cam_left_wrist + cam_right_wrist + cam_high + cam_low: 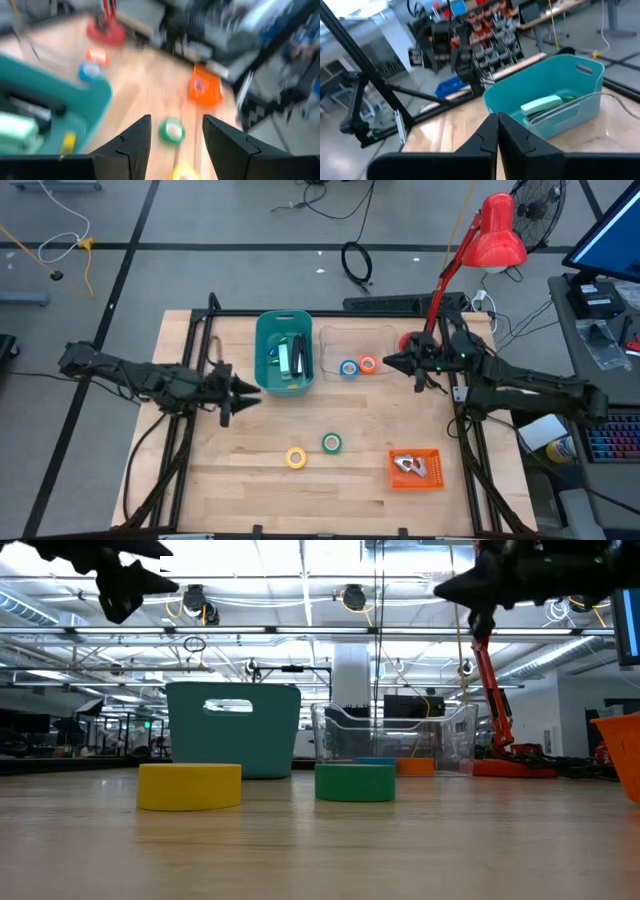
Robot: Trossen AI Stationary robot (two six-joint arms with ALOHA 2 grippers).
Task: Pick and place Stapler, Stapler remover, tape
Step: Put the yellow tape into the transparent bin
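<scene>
A teal basket (285, 352) holds a mint-green stapler (542, 105) and other staplers. Right of it, a clear bin (358, 340) holds a blue tape roll (348, 368) and an orange one (368, 364). A green tape roll (331, 443) and a yellow one (296, 458) lie flat on the table. Stapler removers (410, 466) lie in an orange tray (432, 480). My left gripper (245, 390) hovers open, left of the basket, above the table. My right gripper (390, 362) hovers shut at the clear bin's right side, with nothing in it.
A red desk lamp (495, 235) rises from its base (410, 340) at the back right, close to my right arm. Black frame rails (200, 340) run along the table's left and right sides. Bare wood lies around the green and yellow rolls.
</scene>
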